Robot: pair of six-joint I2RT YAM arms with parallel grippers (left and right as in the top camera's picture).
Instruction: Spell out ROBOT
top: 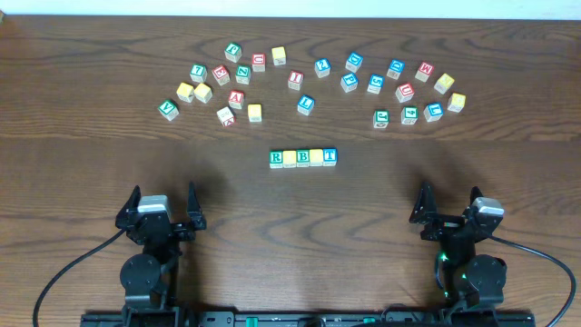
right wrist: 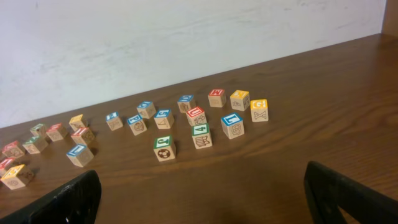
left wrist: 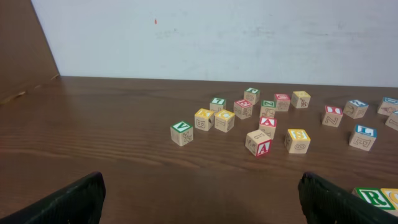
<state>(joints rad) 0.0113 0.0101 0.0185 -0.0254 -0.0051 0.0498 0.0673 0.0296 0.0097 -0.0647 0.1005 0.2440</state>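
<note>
A row of five letter blocks (top: 303,157) lies at the table's centre: a green R (top: 276,158), a yellow block (top: 290,158), a green B (top: 303,157), a yellow block (top: 316,156) and a blue T (top: 329,155). The green R also shows at the lower right edge of the left wrist view (left wrist: 373,198). My left gripper (top: 162,207) is open and empty at the front left. My right gripper (top: 449,207) is open and empty at the front right. Both are well short of the row.
Several loose letter blocks lie in an arc across the far side, a left cluster (top: 222,82) and a right cluster (top: 408,91). The left wrist view shows the left cluster (left wrist: 261,121); the right wrist view shows the right cluster (right wrist: 193,118). A white wall stands behind.
</note>
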